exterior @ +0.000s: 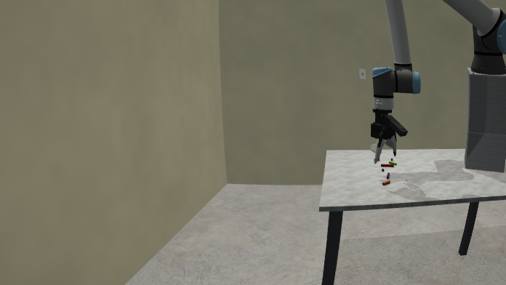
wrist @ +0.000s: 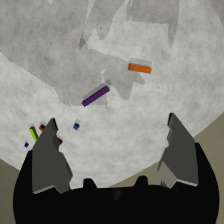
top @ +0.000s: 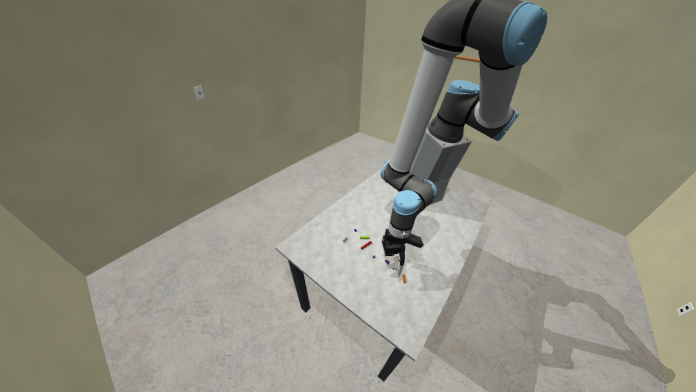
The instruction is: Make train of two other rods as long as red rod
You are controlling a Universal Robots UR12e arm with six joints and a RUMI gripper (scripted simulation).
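My gripper (top: pixel 397 264) hangs open and empty a little above the white table; it also shows in the exterior view (exterior: pixel 384 156) and in the wrist view (wrist: pixel 114 150). The purple rod (wrist: pixel 95 96) lies flat ahead of the fingers, with the orange rod (wrist: pixel 139 68) farther off; both show in the top view, purple (top: pixel 387 261) and orange (top: pixel 404 278). The red rod (top: pixel 366 245) and the lime rod (top: pixel 364 237) lie to the left, partly hidden behind my left finger in the wrist view. A grey rod (top: pixel 345 239) and two small blue rods (top: pixel 373 256) (top: pixel 355 230) lie apart.
The table's near edge (exterior: pixel 411 204) runs close to the orange rod in the exterior view. The robot's grey base (exterior: pixel 485 120) stands at the right end of the table.
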